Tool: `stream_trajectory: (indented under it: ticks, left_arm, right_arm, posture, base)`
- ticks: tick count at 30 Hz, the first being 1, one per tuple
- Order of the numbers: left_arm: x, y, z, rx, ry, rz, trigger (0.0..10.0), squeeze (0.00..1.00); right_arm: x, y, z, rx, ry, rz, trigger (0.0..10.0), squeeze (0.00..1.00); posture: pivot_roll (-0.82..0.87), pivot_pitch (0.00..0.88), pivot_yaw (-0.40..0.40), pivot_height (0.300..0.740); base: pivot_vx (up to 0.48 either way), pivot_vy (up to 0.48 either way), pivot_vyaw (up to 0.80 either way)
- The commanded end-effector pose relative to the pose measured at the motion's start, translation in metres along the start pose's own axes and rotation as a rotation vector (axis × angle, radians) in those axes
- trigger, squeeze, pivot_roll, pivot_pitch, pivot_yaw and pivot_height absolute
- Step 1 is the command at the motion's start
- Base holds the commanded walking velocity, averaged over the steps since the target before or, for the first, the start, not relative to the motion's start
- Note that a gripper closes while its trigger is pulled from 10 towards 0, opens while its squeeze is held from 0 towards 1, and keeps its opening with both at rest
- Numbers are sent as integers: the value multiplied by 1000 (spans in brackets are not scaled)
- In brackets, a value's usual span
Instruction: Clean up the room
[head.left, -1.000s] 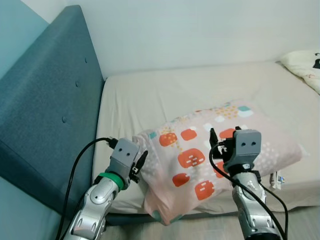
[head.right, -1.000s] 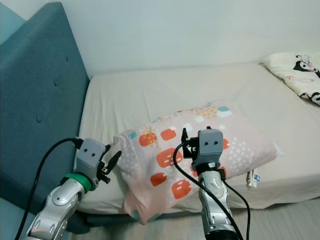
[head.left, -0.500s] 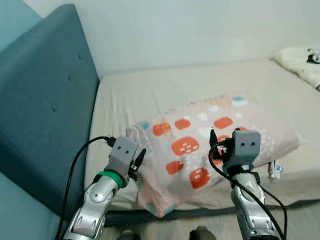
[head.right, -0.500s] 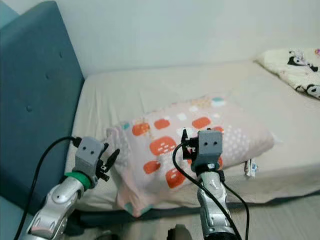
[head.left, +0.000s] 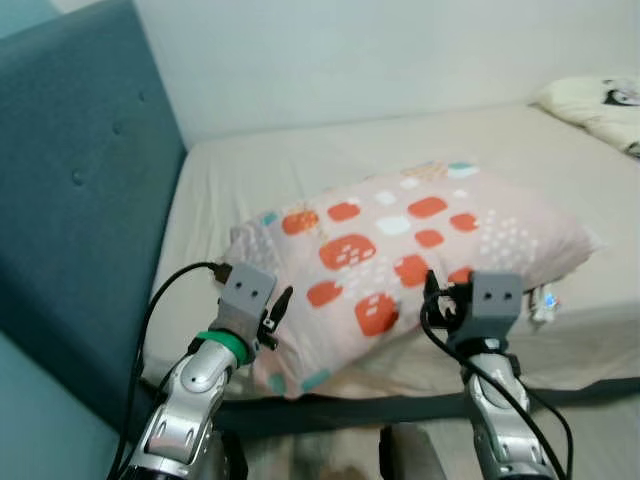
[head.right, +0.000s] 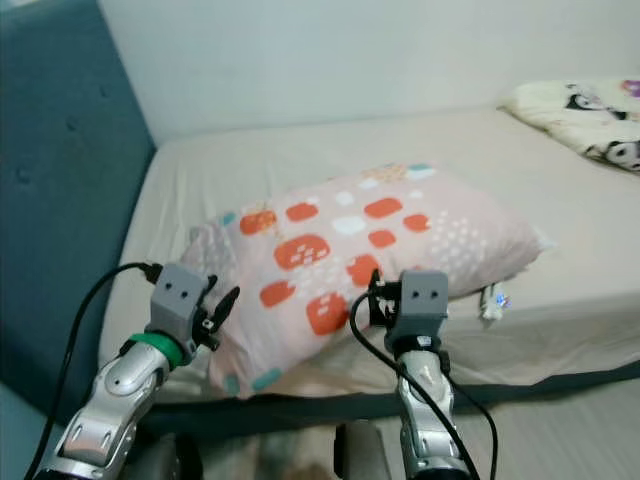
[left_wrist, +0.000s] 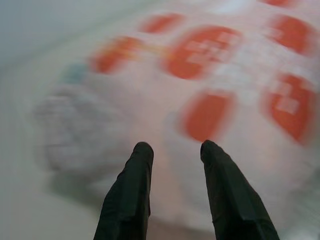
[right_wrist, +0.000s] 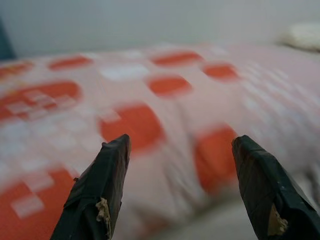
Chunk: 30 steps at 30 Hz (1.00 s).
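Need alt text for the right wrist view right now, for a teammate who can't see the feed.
The right gripper points with its two black fingers spread wide apart at a blurred pillow, pale pink with orange-red patches, lying just ahead. Nothing is held between the fingers, and a pale wall runs behind the pillow.

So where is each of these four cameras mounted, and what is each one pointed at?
Left eye view: on the head, looking down at the patterned pillow on the bed; both silver arms show, with left gripper and right gripper.
Right eye view: beside it, same scene, slightly offset.
Left wrist view: on the left wrist, looking along its black fingers at the pillow, jaws open.
Right wrist view: on the right wrist, fingers spread wide before the pillow.
All four share the pillow.
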<state>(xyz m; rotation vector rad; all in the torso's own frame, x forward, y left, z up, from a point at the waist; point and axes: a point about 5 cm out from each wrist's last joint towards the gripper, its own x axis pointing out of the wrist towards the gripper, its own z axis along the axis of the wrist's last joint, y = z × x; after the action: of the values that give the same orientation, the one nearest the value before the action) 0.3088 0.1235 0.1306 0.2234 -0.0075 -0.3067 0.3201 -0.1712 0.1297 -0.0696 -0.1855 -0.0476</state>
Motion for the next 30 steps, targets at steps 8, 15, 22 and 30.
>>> stream_trajectory:
  ticks: [8, 15, 22, 30]
  left_arm:
    - [1, 0, 5, 6, -12, -4, 10000, 0]
    - [2, 0, 5, 8, -11, -2, 10000, 0]
    - [3, 6, 15, 28, -59, 39, 10000, 0]
    - [6, 35, 61, 137, -251, 133, 10000, 0]
  right_arm:
    - [-6, -4, -14, 84, 60, -42, 10000, 0]
    - [-3, -3, -12, 95, 49, -30, 10000, 0]
    - [-3, 8, -2, 58, -11, 80, 10000, 0]
    - [0, 11, 18, 8, -110, 169, 10000, 0]
  posture:
    - [-123, 143, 136, 530]
    - [-124, 146, 133, 530]
    - [-121, 142, 132, 530]
    - [-118, 137, 129, 530]
  base:
    - [0, 0, 0]
    - [0, 0, 0]
    - [0, 0, 0]
    - [0, 0, 0]
